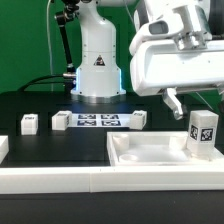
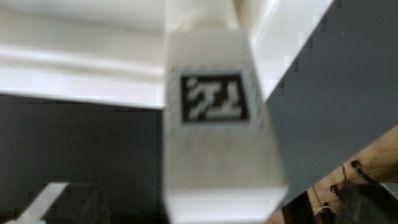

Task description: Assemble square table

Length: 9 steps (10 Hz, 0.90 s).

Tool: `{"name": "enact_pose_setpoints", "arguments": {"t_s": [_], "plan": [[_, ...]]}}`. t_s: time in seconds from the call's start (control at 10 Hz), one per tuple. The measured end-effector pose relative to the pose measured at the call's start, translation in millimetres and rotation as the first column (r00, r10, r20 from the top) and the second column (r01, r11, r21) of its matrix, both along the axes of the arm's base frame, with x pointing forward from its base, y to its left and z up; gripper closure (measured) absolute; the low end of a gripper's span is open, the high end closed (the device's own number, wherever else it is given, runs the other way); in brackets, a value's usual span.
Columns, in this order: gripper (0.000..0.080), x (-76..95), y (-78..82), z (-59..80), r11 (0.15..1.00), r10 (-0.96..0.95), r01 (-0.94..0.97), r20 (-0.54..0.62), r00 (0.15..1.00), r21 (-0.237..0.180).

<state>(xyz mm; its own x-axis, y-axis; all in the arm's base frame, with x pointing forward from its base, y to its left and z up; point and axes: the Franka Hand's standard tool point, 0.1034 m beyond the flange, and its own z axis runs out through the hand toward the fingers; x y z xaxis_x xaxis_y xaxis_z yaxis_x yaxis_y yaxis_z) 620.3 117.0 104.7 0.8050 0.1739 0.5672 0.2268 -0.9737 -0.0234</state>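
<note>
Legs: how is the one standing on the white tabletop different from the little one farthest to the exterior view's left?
The standing leg stands upright on the tabletop; the far leg sits on the black table. The standing leg looks tall, the far leg squat. Both are white with a black-white tag.

Under my claw (image 1: pixel 195 102): the upright leg (image 1: pixel 203 133) blocks a straight drop.
Tabletop (image 1: pixel 150 152) middle: bare, I can pass.
Rear counter (image 1: pixel 40 140): marker board (image 1: pixel 97 121), loose legs (image 1: pixel 61 119) in the way.

Glossy white arm (image 1: pixel 97 45), black triangle logo (image 1: pixel 98 62), black cables (image 1: pixel 62 28).
</note>
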Motion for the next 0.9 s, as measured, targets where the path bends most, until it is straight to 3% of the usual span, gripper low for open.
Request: {"name": "enact_pose_setpoints", "arguments": {"t_s": [0.3, 0.4, 0.9], "plan": [[0.0151, -3.8, 2.0, -1.9, 1.0, 0.01, -0.01, -0.059, 0.998, 0.002], [0.0151, -9.8, 9.0, -5.4, 1.0, 0.028, -0.027, -0.183, 0.983, 0.011], [0.0151, -10.5, 6.6, -7.3, 0.997, 0.075, -0.071, -0.5, 0.863, 0.028]]}}
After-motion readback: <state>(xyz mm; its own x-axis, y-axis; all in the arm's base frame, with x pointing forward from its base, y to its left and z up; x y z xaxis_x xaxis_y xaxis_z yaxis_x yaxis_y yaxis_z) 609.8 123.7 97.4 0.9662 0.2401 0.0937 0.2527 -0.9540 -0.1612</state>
